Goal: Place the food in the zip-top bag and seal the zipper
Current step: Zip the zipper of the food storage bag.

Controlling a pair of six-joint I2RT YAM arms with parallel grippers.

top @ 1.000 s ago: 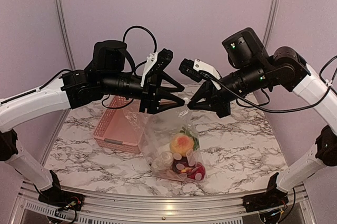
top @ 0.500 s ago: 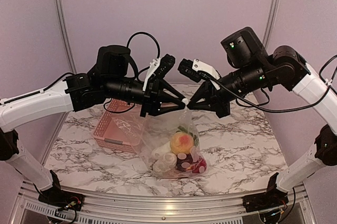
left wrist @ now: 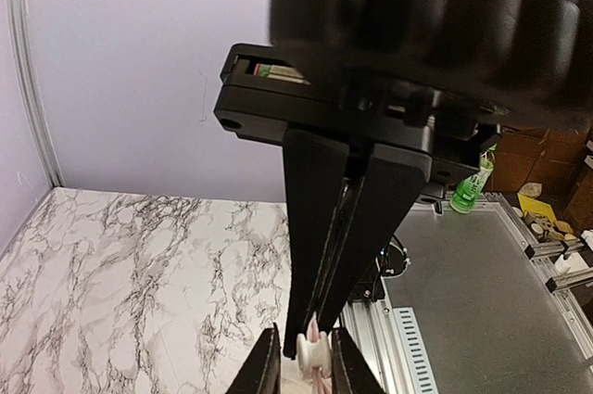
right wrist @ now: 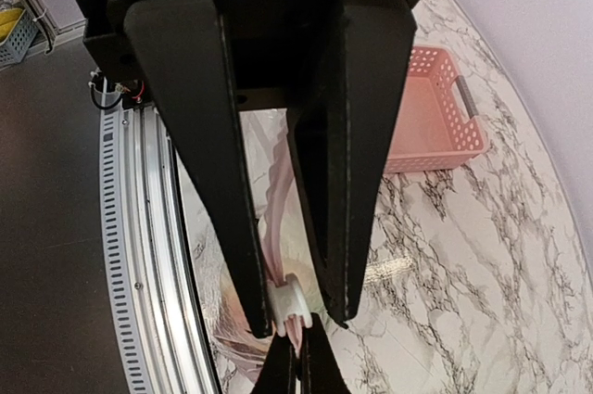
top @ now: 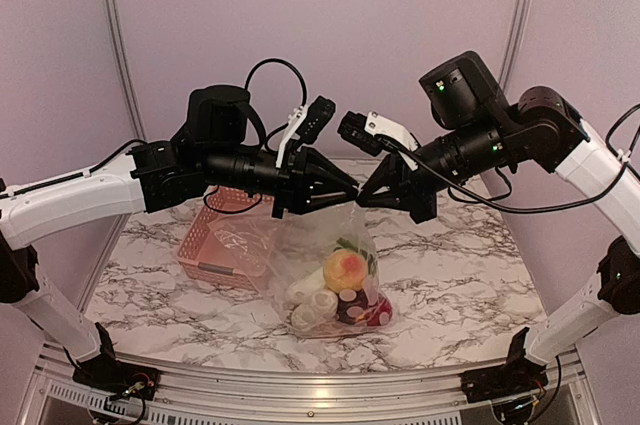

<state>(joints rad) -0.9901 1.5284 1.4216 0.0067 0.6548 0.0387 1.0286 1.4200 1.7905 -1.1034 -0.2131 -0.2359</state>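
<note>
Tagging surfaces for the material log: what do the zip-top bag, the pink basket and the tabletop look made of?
The zip-top bag looks like thin clear glossy plastic film: the food shows through its creases. The pink basket looks like rigid moulded plastic, with lattice walls. The tabletop has a white, grey-veined marble look; stone or printed laminate, unclear.

White-shelled arms [top: 70, 195], black joints [top: 215, 110], looping black cables [top: 272, 60], green lights [top: 440, 87], flat black tool fingers [right wrist: 213, 134]
</note>
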